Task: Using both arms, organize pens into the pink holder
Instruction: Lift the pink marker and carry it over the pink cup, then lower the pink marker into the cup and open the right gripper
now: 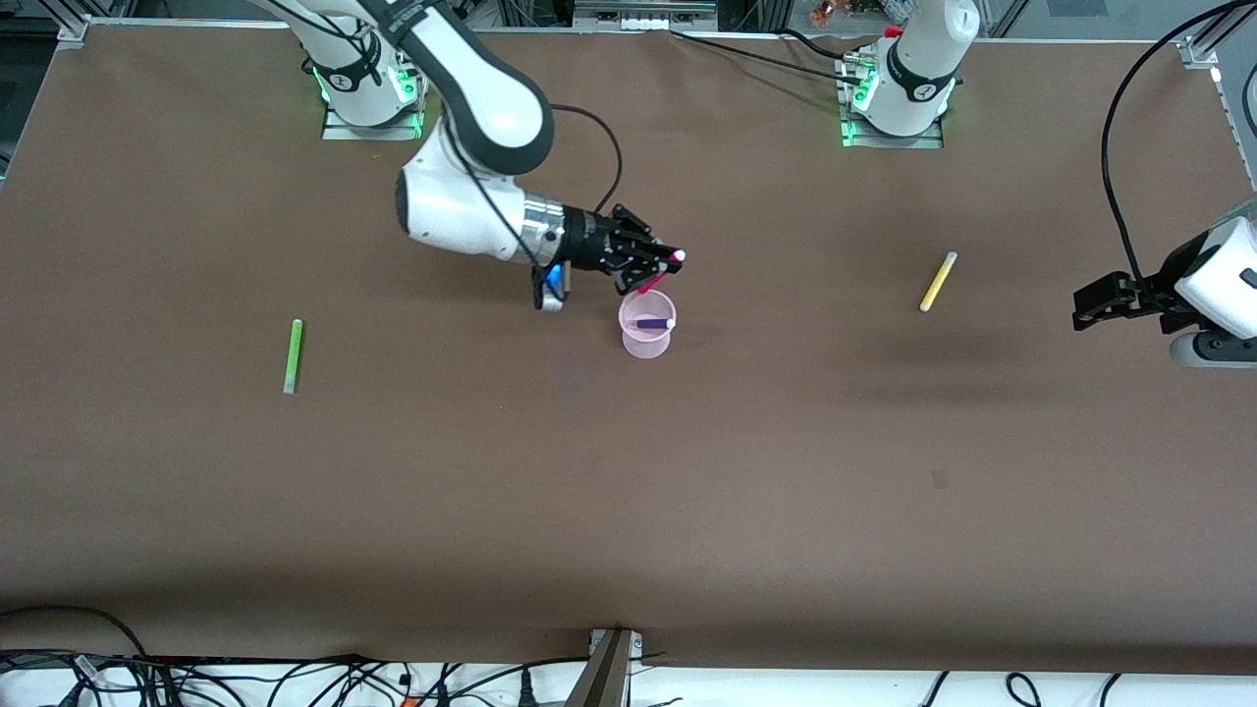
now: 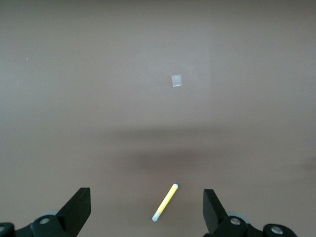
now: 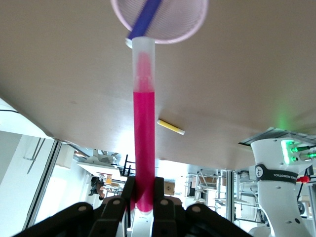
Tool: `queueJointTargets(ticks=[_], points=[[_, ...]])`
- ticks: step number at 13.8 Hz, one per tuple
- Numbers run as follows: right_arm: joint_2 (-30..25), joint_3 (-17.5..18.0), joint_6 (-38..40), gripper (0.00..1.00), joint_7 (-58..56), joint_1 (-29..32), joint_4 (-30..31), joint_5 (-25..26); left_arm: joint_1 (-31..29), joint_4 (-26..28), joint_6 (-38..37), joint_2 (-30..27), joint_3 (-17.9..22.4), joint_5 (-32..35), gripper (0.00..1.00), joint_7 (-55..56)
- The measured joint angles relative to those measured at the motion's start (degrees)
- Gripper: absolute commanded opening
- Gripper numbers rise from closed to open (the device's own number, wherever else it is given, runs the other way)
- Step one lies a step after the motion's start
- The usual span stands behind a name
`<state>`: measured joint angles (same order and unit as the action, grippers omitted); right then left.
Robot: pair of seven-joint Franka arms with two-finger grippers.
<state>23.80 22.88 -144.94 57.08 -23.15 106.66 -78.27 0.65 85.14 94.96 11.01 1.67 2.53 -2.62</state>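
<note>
The right gripper (image 1: 660,267) hangs just over the pink holder (image 1: 647,336) near the table's middle, its fingers pinched tight on the magenta pen (image 1: 656,276). In the right wrist view that pen (image 3: 143,128) runs straight out from the clamped fingers (image 3: 159,195), and its pale end sits right at the holder's rim (image 3: 159,19). The purple pen (image 1: 651,323) already lies inside the holder, slanting across the mouth.

The step in hand looks like the drop of the magenta pen. To do it well, the pale end should pass clearly inside the rim before the fingers part; at present the tip seems to be at the rim's edge, not at the centre of the opening, so a small shift toward the middle would help. The pen is tilted, so letting go too high could tip it out or knock the light cup over. It should also go in beside the purple pen, not on top of it.

The left gripper (image 1: 1115,299) waits over the table's edge at the left arm's end, its fingers (image 2: 76,210) spread wide and holding nothing. The yellow pen (image 1: 938,281) lies on the table near it, the likely next pick for that arm. The green pen (image 1: 293,355) lies well apart, toward the right arm's end, slightly nearer the front camera than the holder.
</note>
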Motion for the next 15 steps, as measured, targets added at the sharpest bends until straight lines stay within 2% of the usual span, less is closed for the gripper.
queueJointTargets(ticks=[5,15], points=[[4.24,-0.12,-0.35,0.0,0.16,-0.71,0.21,-0.76,0.0,-0.16,0.0,0.07,-0.06,0.0,1.0,-0.09],[8.02,-0.3,-0.4,0.0,-3.49,-1.1,-1.23,-0.76,-0.03,-0.19,0.0,0.19,-0.06,0.0,1.0,-0.13]])
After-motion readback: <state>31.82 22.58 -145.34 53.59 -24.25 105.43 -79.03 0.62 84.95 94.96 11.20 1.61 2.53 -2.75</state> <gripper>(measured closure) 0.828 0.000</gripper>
